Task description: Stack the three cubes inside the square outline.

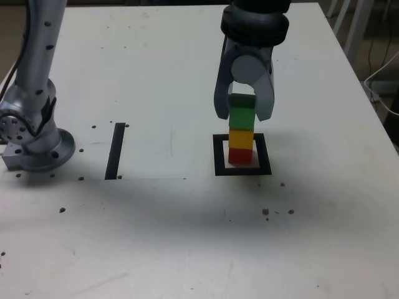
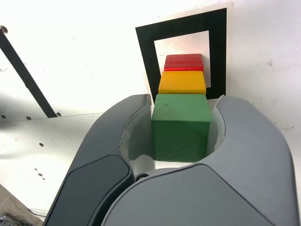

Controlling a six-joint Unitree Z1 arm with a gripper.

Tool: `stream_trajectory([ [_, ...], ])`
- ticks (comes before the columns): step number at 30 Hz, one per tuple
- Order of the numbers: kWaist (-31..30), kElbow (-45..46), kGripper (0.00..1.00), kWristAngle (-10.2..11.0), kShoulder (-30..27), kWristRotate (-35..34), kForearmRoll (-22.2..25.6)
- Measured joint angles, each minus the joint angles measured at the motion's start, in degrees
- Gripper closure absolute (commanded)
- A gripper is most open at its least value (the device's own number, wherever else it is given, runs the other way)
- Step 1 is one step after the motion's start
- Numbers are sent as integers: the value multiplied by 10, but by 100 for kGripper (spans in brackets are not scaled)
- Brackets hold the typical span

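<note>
Right now the gripper (image 2: 182,123) is closed on the green cube (image 1: 242,118), squarely above yellow (image 1: 241,139) and red (image 1: 240,156), so letting go calls for no sideways shift.

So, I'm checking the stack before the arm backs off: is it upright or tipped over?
Upright: in the exterior view, green block sits above yellow, above red.

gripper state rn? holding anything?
Gripper: closed on the green cube, directly above the yellow cube.
</note>
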Motion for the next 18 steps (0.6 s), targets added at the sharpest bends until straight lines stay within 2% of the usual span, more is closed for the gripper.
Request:
stream_trajectory([
  [6, 0, 7, 76, 0, 0, 0, -5],
  [8, 0, 9, 64, 0, 0, 1, -7],
  [11, 0, 11, 27, 0, 0, 4, -10],
  [13, 0, 14, 8, 0, 0, 7, -12],
  [15, 0, 18, 1, 0, 0, 8, -14],
  [18, 0, 19, 1, 0, 0, 9, -14],
])
